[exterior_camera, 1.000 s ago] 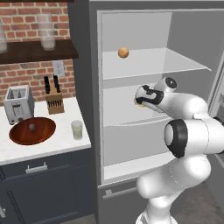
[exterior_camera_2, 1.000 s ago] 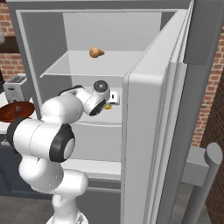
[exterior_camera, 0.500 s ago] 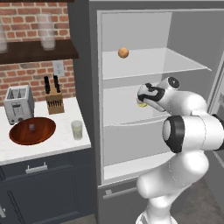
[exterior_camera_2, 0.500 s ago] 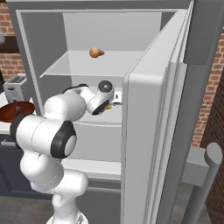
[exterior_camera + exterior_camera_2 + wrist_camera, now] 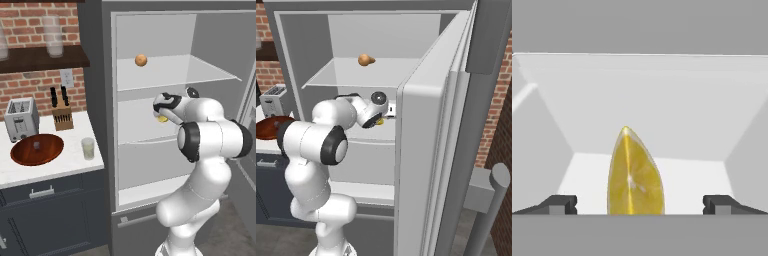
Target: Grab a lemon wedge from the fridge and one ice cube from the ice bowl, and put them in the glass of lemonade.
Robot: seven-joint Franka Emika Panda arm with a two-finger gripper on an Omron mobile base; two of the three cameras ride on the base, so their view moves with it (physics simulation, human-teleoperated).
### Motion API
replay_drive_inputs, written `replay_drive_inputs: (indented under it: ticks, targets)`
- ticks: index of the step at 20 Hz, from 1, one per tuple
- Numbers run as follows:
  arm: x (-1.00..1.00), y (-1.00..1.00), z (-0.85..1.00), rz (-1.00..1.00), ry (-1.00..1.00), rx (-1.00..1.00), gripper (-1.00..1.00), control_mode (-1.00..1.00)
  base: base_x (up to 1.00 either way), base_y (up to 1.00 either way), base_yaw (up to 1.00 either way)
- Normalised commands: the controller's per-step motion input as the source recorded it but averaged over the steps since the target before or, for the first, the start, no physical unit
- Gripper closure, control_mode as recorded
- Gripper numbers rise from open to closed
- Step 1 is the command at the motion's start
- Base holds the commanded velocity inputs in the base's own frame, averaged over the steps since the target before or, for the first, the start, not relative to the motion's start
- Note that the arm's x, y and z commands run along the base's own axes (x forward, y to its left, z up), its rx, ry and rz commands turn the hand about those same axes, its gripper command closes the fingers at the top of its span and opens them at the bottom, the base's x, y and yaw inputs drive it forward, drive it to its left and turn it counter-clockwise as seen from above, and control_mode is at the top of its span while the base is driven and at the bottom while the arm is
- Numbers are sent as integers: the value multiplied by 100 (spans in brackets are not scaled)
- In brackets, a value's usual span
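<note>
As the arm has reached deeper into the fridge (image 5: 100, 125), the open tool (image 5: 640, 204) now straddles the lemon wedge (image 5: 635, 175), unclamped; closing comes next.

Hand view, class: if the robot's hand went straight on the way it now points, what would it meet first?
The lemon wedge. It lies on the fridge shelf, centred between the open hand's two fingertips, with the white fridge floor showing below it. How near it is stays unclear.
</note>
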Motion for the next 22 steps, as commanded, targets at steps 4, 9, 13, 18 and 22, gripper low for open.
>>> replay_drive_inputs:
  ticks: [4,9,13,18,22]
  targets:
    - [2,3,-27,0,4,0,-100,-100,0,0,0]
    - [19,8,-43,0,2,0,-100,-100,0,0,0]
    - [8,10,-7,0,2,0,-100,-100,0,0,0]
    - [0,5,0,0,4,0,-100,-100,0,0,0]
    - [0,0,0,0,0,0,100,-100,0,0,0]
